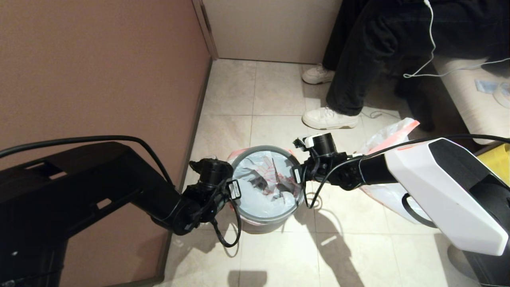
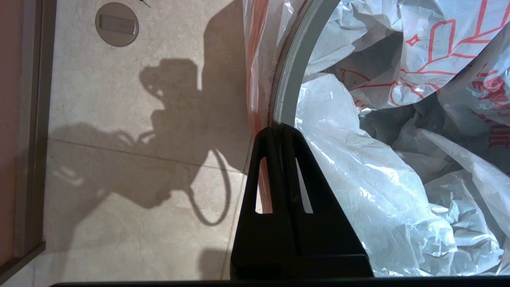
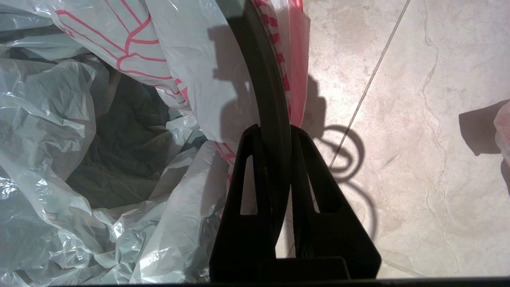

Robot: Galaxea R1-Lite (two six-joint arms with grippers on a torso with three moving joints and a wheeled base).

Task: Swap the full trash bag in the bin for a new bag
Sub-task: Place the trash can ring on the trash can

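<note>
Grey hoop (image 3: 267,87) — right tool (image 3: 275,131) pinching it.

Bright indoor light falls from above and in front of the robot, throwing hard, dark arm shadows back toward it across the pale floor tiles (image 1: 279,247). Glare sparkles on the crinkled new bag (image 2: 378,191). In both wrist views the near black fingers (image 3: 255,207) show as plain silhouettes. Straight edges bow slightly at the head view's borders.
</note>
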